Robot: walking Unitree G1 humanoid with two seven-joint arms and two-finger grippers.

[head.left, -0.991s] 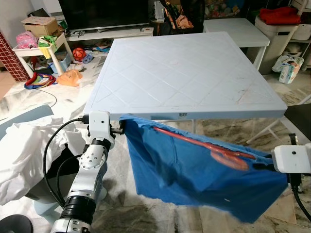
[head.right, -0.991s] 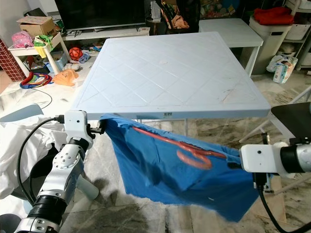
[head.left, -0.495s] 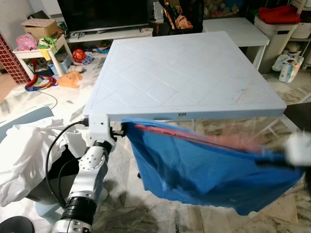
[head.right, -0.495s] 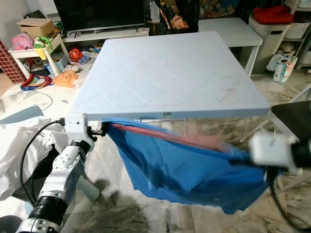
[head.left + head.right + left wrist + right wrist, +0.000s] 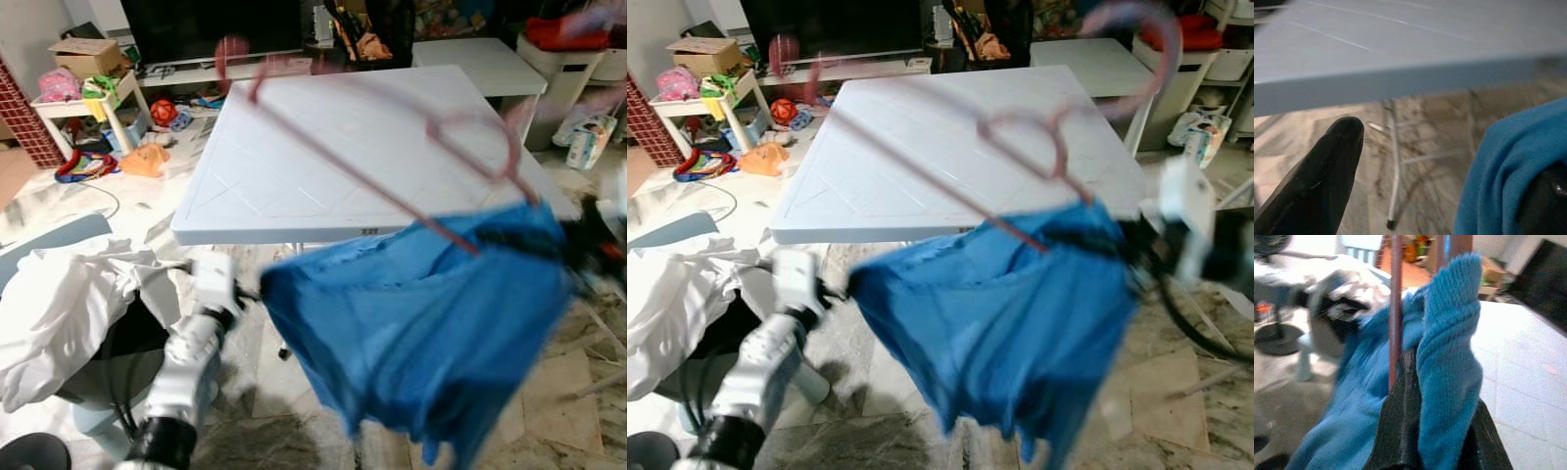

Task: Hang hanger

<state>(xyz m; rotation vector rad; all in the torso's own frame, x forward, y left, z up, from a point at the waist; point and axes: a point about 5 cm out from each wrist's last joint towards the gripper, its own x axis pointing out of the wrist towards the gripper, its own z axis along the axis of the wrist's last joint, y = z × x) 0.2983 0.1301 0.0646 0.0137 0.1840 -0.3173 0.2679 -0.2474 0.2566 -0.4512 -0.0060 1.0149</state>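
Slanting hanger (image 5: pixel 372 176) rises leftward above table (image 5: pixel 294 166).

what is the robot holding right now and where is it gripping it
The right hand pinches the blue shirt by a fold of its fabric, beside the pink hanger. The left hand touches the shirt's other edge; its grip cannot be told.

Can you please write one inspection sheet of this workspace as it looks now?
Surface: pale blue square folding table, top bare.
Job's things: pink plastic hanger, blurred, tilted over the table; blue cloth garment hanging from the right gripper.
Clutter: white sheet on the floor; toys.
Grippers: right gripper shut on garment and hanger; left gripper, fingers apart.
Cables: black cable at the right arm.
Surroundings: dark television, white bin.
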